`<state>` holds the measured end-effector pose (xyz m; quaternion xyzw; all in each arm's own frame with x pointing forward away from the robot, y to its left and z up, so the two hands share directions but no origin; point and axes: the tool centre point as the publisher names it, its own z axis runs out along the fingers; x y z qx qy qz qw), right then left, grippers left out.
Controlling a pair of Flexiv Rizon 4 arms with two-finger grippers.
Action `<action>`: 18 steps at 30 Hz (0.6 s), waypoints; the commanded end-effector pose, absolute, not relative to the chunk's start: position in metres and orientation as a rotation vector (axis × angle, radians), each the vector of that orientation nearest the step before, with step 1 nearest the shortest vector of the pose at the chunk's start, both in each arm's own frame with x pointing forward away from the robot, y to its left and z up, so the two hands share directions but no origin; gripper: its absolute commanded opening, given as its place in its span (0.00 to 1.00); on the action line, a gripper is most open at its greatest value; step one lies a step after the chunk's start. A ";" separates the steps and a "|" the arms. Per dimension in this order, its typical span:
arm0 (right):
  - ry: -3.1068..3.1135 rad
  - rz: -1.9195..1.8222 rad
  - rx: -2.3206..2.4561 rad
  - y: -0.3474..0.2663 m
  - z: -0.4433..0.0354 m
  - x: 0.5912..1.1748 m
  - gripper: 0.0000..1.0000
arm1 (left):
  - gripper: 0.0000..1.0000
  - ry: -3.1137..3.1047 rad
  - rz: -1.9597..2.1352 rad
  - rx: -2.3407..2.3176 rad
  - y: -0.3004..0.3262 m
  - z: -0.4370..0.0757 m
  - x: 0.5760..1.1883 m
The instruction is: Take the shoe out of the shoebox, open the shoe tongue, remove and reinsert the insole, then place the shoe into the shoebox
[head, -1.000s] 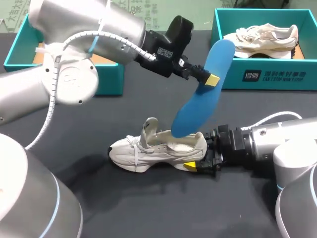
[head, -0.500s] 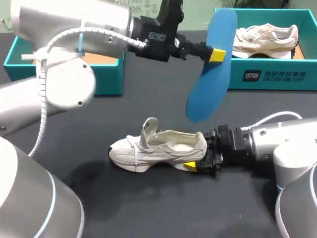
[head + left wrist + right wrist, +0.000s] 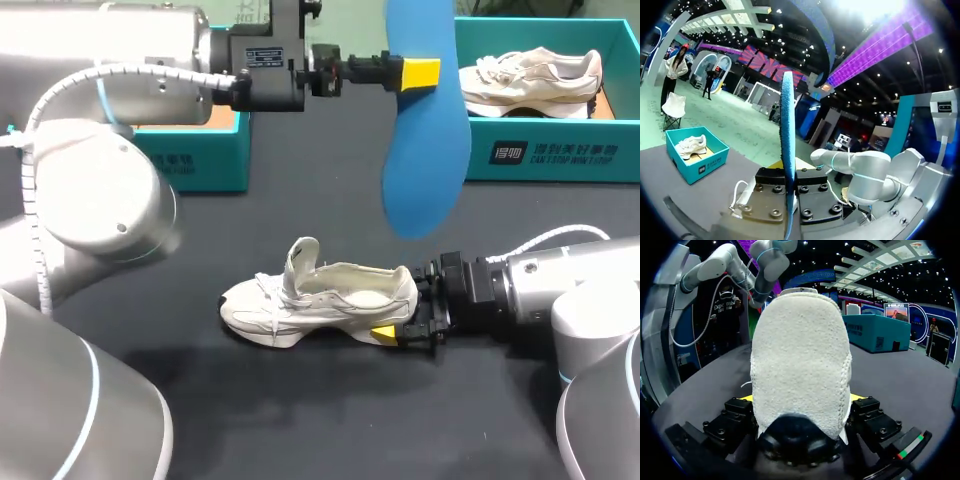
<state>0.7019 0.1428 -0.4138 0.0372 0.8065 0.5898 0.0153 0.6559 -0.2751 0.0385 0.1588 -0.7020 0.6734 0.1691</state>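
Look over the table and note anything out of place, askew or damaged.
The blue insole hangs in the air, clear of the white shoe, pinched by the left gripper rather than lying inside. The tongue stands pulled up. The right gripper clamps the heel. Nothing looks spilled or damaged.

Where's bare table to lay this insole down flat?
Bare table for the insole lies between the left box and the shoe, and again on the near side of the shoe. Crowded at the heel, where the right hand grips, and the right box holds another shoe.
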 end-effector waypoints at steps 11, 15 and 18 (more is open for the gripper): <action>2.515 1.829 0.118 0.144 -0.415 0.701 0.00 | 0.00 -2.125 1.824 0.336 -0.237 0.054 0.652; 2.515 1.829 0.118 0.144 -0.415 0.701 0.00 | 0.00 -2.125 1.824 0.336 -0.237 0.054 0.652; 2.515 1.829 0.118 0.144 -0.415 0.701 0.00 | 0.00 -2.099 1.839 0.327 -0.228 0.056 0.647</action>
